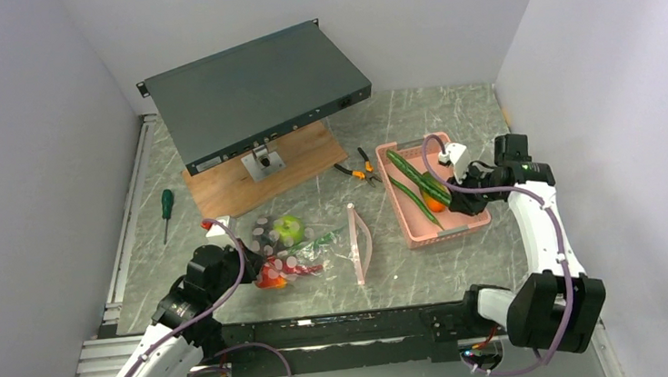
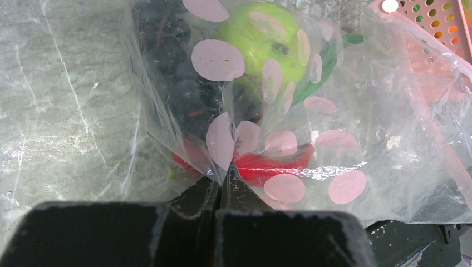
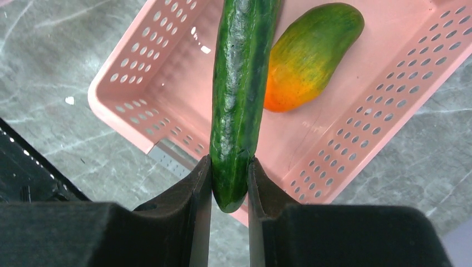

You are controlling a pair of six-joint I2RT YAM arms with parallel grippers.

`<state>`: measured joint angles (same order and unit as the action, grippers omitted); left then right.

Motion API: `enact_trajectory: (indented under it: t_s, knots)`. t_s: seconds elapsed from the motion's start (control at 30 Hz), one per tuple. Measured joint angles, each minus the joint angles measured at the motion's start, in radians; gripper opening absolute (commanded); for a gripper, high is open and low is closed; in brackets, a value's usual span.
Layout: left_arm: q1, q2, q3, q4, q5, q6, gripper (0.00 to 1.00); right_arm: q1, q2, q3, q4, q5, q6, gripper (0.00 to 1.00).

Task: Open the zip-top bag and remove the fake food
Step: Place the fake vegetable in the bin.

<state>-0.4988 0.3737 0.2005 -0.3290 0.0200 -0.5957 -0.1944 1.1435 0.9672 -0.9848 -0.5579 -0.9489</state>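
Pinching zip-top bag [image 2: 356, 111] w/ left end effector [image 2: 221, 183]; right end effector [image 3: 229, 178] grasping green cucumber [image 3: 240, 83] over pink basket [image 3: 161, 78].

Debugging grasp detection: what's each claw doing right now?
Left claw: closed, pinching the zip-top bag.
Right claw: closed on the green cucumber, over the pink basket.

Left claw [image 2: 221, 181] pinched shut; right claw [image 3: 229, 172] gripping, arm outstretched.
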Motion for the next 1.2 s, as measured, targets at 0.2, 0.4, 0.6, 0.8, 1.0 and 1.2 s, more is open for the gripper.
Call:
enact_trajectory:
  t_s: [0.2,0.4,0.6,0.8,1.0,1.2]
  knots:
    - [0.000,-0.004,0.000,0.000,0.000,-0.001,0.00,-0.021,0.032,-0.037,0.081,-0.045,0.088,0.04]
    - [0.000,-0.006,-0.005,-0.001,0.000,-0.002,0.00,-0.033,0.073,-0.049,0.124,-0.078,0.147,0.05]
    - [0.000,-0.008,-0.014,-0.001,0.000,-0.004,0.00,-0.035,0.117,-0.050,0.130,-0.107,0.172,0.07]
    - [0.000,-0.019,-0.017,-0.002,0.000,-0.011,0.00,-0.036,0.155,-0.053,0.130,-0.118,0.182,0.15]
    - [0.000,-0.019,-0.017,-0.002,0.000,-0.015,0.00,-0.036,0.179,-0.054,0.130,-0.123,0.194,0.27]
    - [0.000,-0.019,-0.017,-0.002,0.000,-0.018,0.00,-0.036,0.188,-0.059,0.134,-0.124,0.201,0.41]
